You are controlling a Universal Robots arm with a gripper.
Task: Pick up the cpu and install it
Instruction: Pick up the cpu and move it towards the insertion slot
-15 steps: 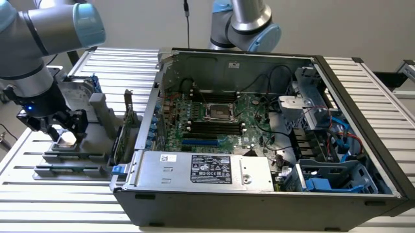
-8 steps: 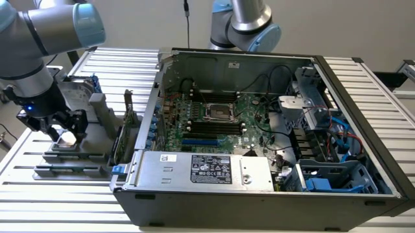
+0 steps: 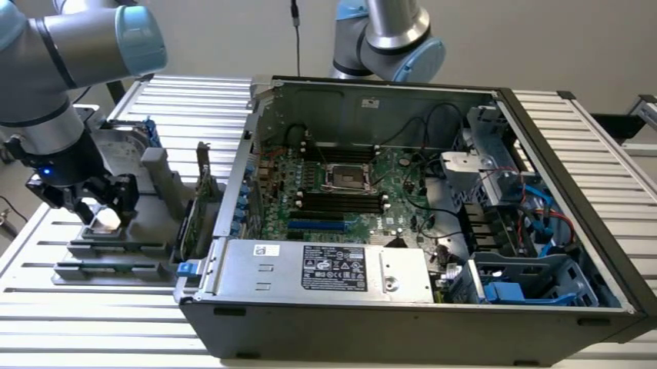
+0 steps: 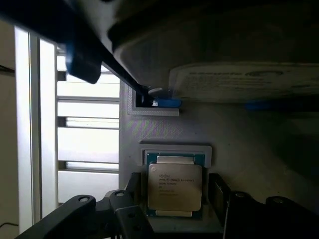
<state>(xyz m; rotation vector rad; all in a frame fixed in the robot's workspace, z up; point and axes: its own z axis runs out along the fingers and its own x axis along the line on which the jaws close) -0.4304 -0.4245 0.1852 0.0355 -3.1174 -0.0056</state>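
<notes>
The cpu is a small square chip with a silvery top plate. It lies flat in a recess of a grey fixture. In the exterior view the cpu shows as a pale patch under the arm, on the fixture at that view's left. My gripper is open and low over it, with one dark finger on each side of the chip and a small gap to each edge. In the exterior view the gripper points straight down. The empty socket sits on the motherboard inside the open case.
The open computer case lies beside the fixture, with a grey power supply box along its front. A silver hard drive with blue rails stands behind the cpu on the fixture. A second arm rises behind the case.
</notes>
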